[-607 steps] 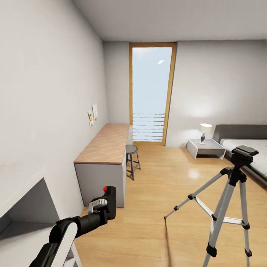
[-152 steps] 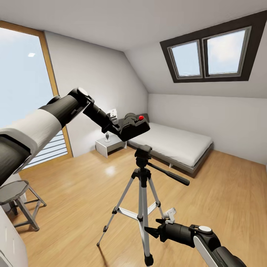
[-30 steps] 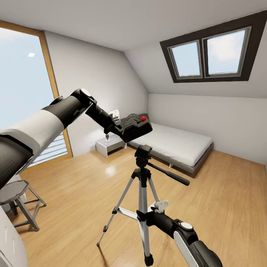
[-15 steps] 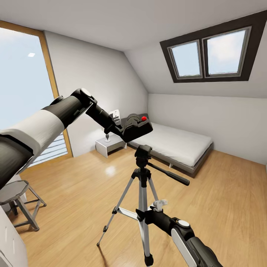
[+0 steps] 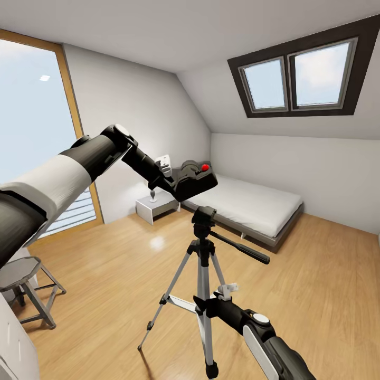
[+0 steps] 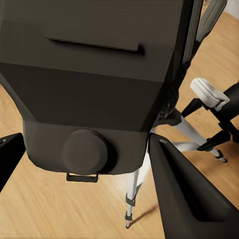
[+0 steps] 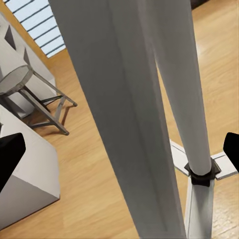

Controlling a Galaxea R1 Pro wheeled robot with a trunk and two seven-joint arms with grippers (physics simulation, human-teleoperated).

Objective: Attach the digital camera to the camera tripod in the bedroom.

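key relation: we hold the camera (image 5: 196,180) in our left pincer (image 5: 177,186), just above the tripod (image 5: 203,264) head and a little off toward the left-arm side; it must come down and slightly across to seat on the mount.
camera: raised, tilted a bit, red button up; in the left wrist view a dark side with a round dial faces the lens, with the tripod legs (image 6: 149,164) seen below it.
long axis: the tripod stands upright on the floor (image 5: 316,274); its pan handle (image 5: 240,248) sticks out toward the right-arm side and down.
left pincer: clamped on the camera, dark fingers (image 6: 186,191) flanking the body.
right pincer: (image 5: 203,307) at the tripod's centre column, low down; the right wrist view shows the silver leg (image 7: 129,114) between dark fingertips (image 7: 10,154) set wide apart, so we judge it not yet gripping.
nearer arm: the left for placing; the right looks set to steady the tripod.
around: bed (image 5: 248,203) behind, nightstand (image 5: 153,207), stool (image 5: 24,279), skylight (image 5: 301,74).
in the way: nothing between camera and head; the handle lies clear of the drop path.
risk: a hard push could tip the tripod.
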